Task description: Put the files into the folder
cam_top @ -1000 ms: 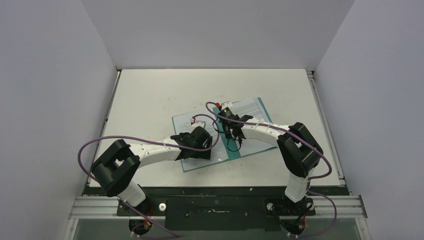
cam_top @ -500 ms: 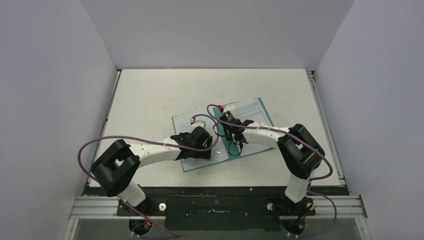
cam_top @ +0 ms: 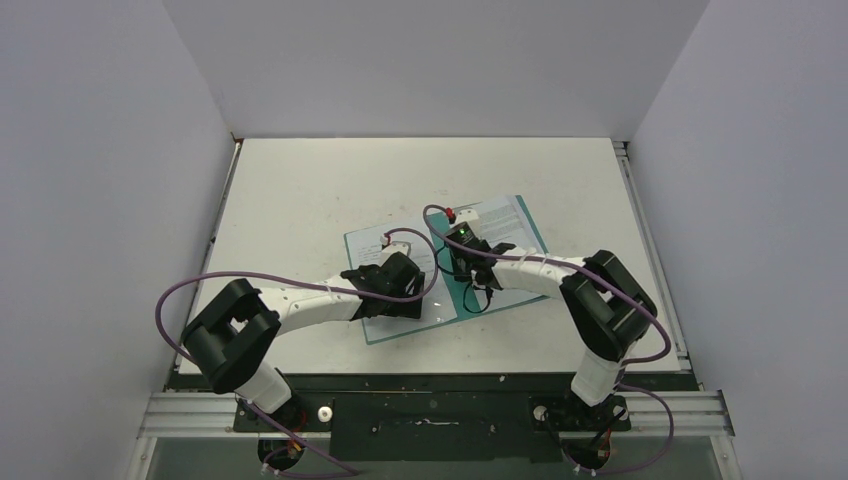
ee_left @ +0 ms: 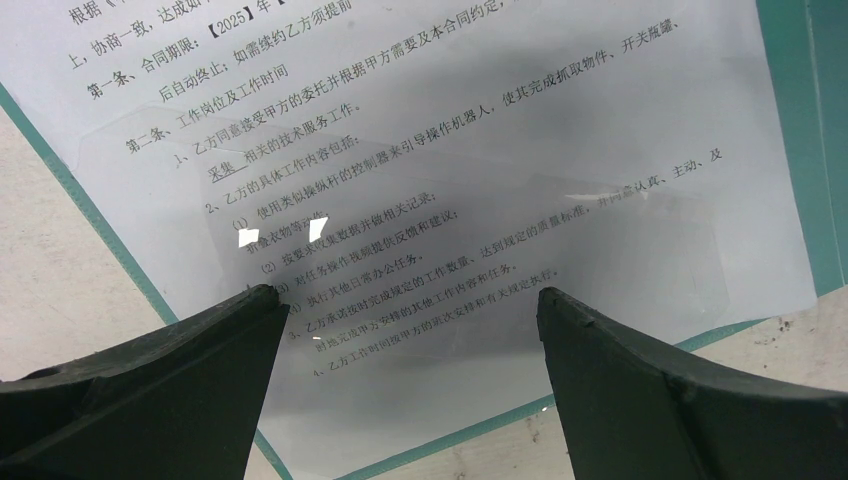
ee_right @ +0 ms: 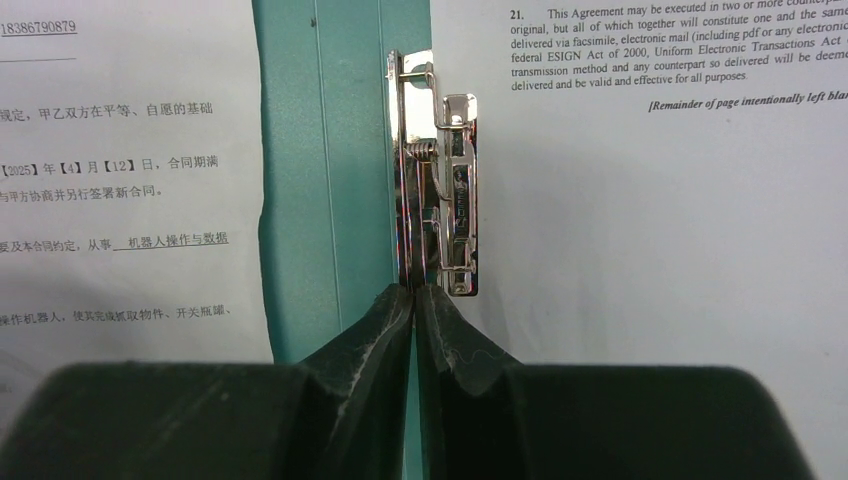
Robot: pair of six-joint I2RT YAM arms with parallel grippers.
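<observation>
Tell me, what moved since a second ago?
The right gripper, shut, slid a little nearer the robot and rightward, ending at the clip. Nothing was grabbed or dropped. The left gripper, folder and sheets stayed put.

Off-white matte worktop (cam_top: 320,190), faint scuffs near centre. Plain pale grey walls on three sides: back wall (cam_top: 430,60), left wall (cam_top: 90,150), right wall (cam_top: 760,150), each meeting worktop edge. Metal rail (cam_top: 652,250) along right edge. Aluminium frame (cam_top: 200,412) across near edge, black plate (cam_top: 430,425) at its middle. Light soft, even; shadows weak.
</observation>
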